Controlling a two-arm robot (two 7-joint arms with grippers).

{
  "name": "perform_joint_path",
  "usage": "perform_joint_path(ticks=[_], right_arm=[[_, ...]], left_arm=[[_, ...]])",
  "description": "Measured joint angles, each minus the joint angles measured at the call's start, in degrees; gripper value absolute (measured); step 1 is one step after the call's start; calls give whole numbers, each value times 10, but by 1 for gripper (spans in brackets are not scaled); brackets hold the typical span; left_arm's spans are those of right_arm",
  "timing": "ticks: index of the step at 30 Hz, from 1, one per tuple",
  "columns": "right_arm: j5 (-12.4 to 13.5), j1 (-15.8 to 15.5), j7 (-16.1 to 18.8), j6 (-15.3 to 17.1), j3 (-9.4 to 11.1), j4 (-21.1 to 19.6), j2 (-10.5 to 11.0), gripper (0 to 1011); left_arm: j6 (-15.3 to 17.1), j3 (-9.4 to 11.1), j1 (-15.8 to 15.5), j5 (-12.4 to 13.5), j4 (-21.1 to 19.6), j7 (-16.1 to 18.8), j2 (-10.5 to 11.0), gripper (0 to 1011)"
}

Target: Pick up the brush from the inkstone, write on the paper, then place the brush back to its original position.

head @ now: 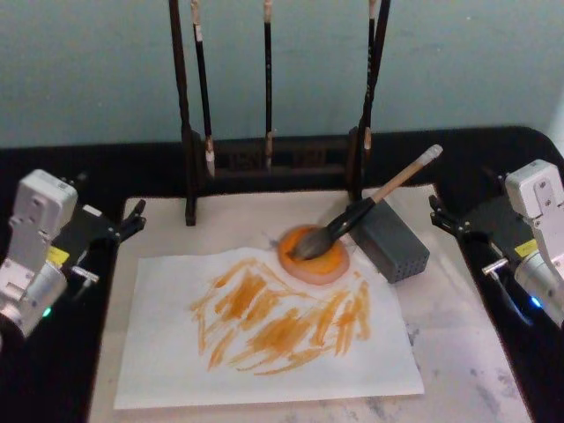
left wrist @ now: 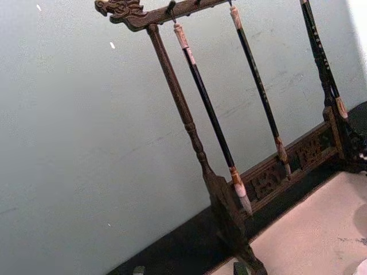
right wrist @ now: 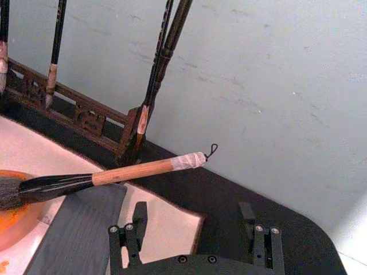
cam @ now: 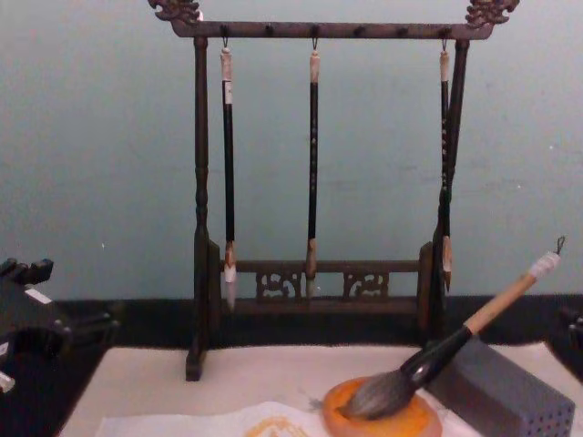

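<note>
Brush: the large calligraphy brush (head: 352, 216), with bushy grey-brown bristles, a black ferrule, a tan wooden handle and a white end cap, lies tilted. Its bristles rest in the dish and its handle leans over the grey rectangular block (head: 392, 242).
Inkstone: the small round flat orange dish (head: 322, 264) sits at the far edge of the paper, just beside the block.
Paper: the thin white sheet (head: 264, 370) lies on the beige felt mat (head: 467, 352) and carries broad yellow-orange strokes.
Left gripper: the left gripper (head: 132, 220) is parked off the mat's left edge. Its jaws stand apart and hold nothing.
Right gripper: the right gripper (right wrist: 193, 211) is parked off the mat's right edge, near the brush's end cap. Its jaws are spread wide and empty.
Progress: strokes are on the paper, the brush is on the inkstone and both grippers are clear. This layout reads as the task complete, though it would equally fit a fresh cycle not yet begun.
Remaining: nothing, if complete; otherwise pick-up, writing and return.
Hidden: the chest view cuts off most of the paper. The right wrist view cuts off the bristle tips. Wet ink in the dish cannot be made out.
</note>
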Motion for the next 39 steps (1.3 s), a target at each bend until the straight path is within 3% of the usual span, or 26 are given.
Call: perform_joint_path(ticks=[39], right_arm=[[0,0,0,0,0,0,0,1000]], left_arm=[[0,0,0,0,0,0,0,1001]])
